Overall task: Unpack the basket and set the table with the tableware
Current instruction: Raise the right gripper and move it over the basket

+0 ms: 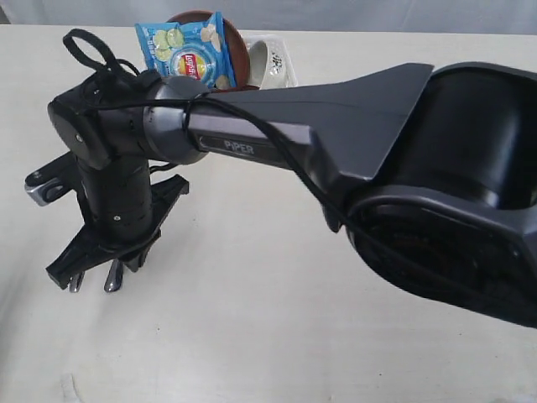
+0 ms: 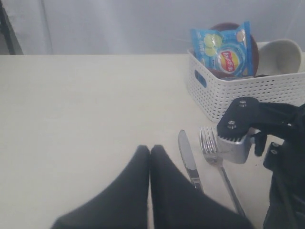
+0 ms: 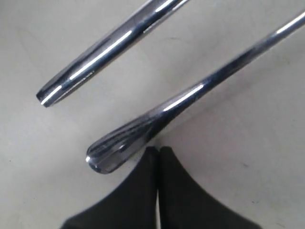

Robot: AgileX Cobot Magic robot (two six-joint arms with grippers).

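The steel knife (image 2: 189, 160) and fork (image 2: 213, 151) lie side by side on the table (image 2: 95, 105) in front of the white basket (image 2: 228, 93). In the basket stand the round brown plate (image 2: 253, 45) and the white bowl (image 2: 282, 56), behind a blue chips bag (image 2: 223, 47). My right gripper (image 3: 158, 150) points down at the table, shut and empty, its tips right beside the end of the fork handle (image 3: 116, 149); the knife handle (image 3: 90, 71) lies beyond. My left gripper (image 2: 150, 149) is shut on nothing, high over the table, left of the knife. Cup, spoon and chopsticks are out of view.
In the exterior view the right arm (image 1: 336, 134) reaches across from the right and hides much of the table (image 1: 252, 319); its gripper (image 1: 122, 262) is at the two handle ends (image 1: 94, 281). The basket (image 1: 281, 63) sits at the far edge.
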